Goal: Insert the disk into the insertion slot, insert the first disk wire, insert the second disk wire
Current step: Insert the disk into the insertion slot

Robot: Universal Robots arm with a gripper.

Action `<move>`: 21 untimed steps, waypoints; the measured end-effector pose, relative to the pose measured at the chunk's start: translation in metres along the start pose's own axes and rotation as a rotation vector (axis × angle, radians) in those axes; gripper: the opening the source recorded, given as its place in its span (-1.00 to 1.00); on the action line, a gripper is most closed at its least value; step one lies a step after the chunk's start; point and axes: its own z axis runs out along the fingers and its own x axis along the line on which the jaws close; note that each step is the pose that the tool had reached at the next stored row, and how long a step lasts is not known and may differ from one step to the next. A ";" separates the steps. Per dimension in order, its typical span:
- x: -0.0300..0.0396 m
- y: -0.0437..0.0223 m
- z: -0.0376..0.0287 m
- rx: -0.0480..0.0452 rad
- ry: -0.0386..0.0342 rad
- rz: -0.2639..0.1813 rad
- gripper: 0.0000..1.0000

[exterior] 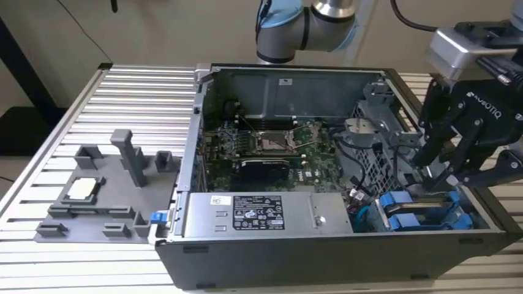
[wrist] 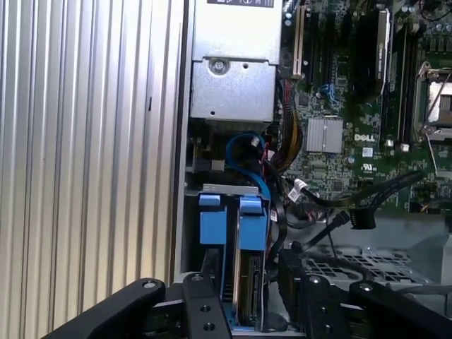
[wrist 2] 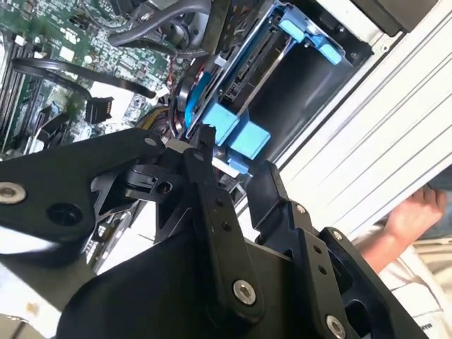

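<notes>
The disk [wrist: 248, 296] stands on edge in its blue carrier [exterior: 425, 212] inside the insertion slot [wrist: 229, 188] at the front right corner of the open computer case. Its blue tabs [wrist 2: 236, 133] stick out at the slot's mouth. My black gripper [exterior: 440, 179] is open just above it. In the first wrist view its fingers [wrist: 289, 272] straddle the carrier, one on each side [wrist 2: 205, 145]. A black wire plug [wrist: 360, 220] lies loose over the motherboard, unplugged from the disk. A second black plug [wrist 2: 51, 127] lies beside the first [wrist 2: 99, 109].
The grey labelled power-supply box [exterior: 261, 214] fills the case's front, next to the slot. The motherboard [exterior: 261, 144] lies behind it. A blue cable [wrist: 244, 145] loops by the cage. A grey fixture [exterior: 98, 190] stands on the ribbed table at the exterior view's left. A person's hand [wrist 2: 417, 212] rests outside the case.
</notes>
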 end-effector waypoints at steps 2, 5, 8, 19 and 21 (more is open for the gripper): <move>-0.0008 0.0000 -0.0046 0.0027 0.0000 0.000 -0.06; -0.0024 0.0007 -0.0070 0.0230 0.0009 0.000 -0.06; -0.0039 0.0013 -0.0072 0.0781 0.0039 0.000 -0.06; -0.0200 0.0023 -0.0043 0.2351 0.0112 -0.001 -0.06; -0.0292 0.0018 -0.0018 0.2352 0.0113 -0.001 -0.06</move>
